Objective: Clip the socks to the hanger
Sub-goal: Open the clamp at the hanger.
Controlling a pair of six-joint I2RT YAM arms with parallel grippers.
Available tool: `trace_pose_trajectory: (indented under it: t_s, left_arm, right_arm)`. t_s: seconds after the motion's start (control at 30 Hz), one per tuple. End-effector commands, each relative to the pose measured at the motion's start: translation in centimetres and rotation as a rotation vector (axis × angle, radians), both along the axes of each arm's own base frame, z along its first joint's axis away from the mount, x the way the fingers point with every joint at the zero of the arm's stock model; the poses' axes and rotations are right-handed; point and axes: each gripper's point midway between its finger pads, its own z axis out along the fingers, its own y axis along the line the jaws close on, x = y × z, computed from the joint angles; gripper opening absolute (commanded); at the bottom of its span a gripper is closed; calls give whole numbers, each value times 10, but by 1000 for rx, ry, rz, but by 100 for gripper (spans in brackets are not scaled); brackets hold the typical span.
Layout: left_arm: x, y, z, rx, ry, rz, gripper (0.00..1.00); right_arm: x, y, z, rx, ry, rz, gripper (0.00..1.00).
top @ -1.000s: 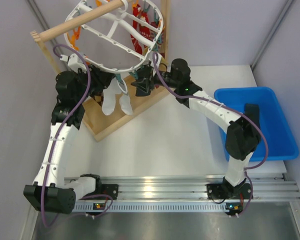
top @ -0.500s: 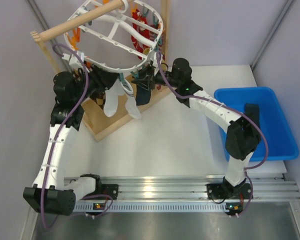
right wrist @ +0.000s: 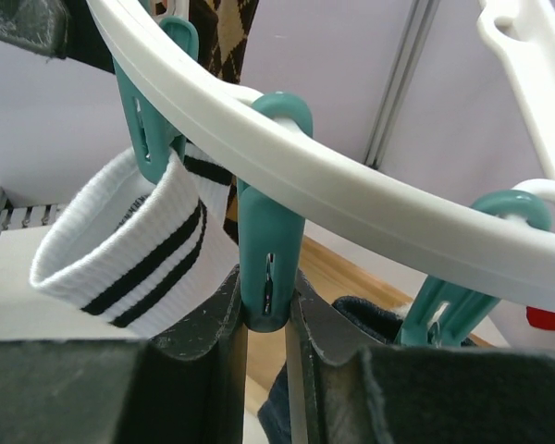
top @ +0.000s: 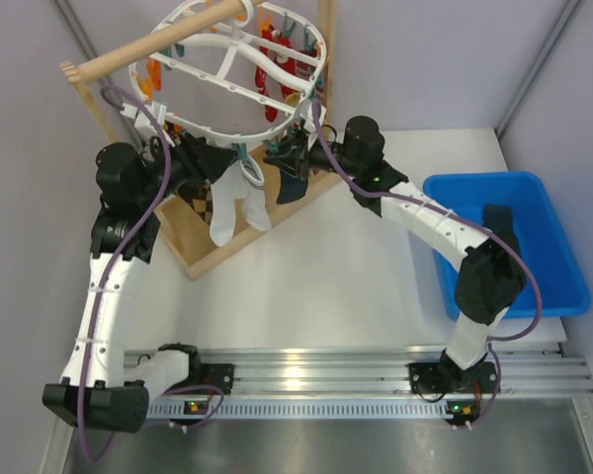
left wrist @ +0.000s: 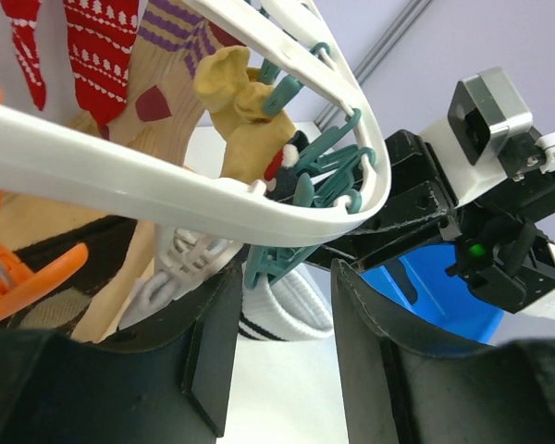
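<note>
right end effector (right wrist: 266,310) closed on the lower end of a teal clip (right wrist: 269,231) on the hanger (right wrist: 370,199) rim | left end effector (left wrist: 285,324) open under the rim, gripping nothing | striped white sock (right wrist: 111,254) hangs clipped just beside it | dark sock (top: 292,186) near the right fingers | hanger hangs from the wooden rod (top: 158,41) above the bench (top: 356,276)

From overhead, the far rim of the hanger (top: 203,128) runs off the top edge, and the left pincer (top: 214,163) and right pincer (top: 285,158) tuck beneath its near rim, fingertips too shadowed to read. At the right wrist, the dark sock (right wrist: 365,313) is mostly hidden behind the fingers (right wrist: 203,328), with the lower end of the teal clip (right wrist: 270,231) showing between their tips. At the left wrist, only the cuff of the white striped sock (left wrist: 285,312) shows.
</note>
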Motion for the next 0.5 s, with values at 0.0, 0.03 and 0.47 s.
trace_pose_trajectory:
  t_s: [0.0, 0.03, 0.47]
  left_arm:
    - [-11, 5, 22, 24, -74, 16, 48]
    - [-13, 5, 22, 20, -77, 13, 48]
    - [-45, -13, 31, -16, -94, -165, 58]
  right_arm:
    - [-13, -10, 35, 49, -63, -2, 0]
    - [-13, -10, 36, 50, -61, -5, 0]
    - [-17, -10, 36, -24, 65, -83, 0]
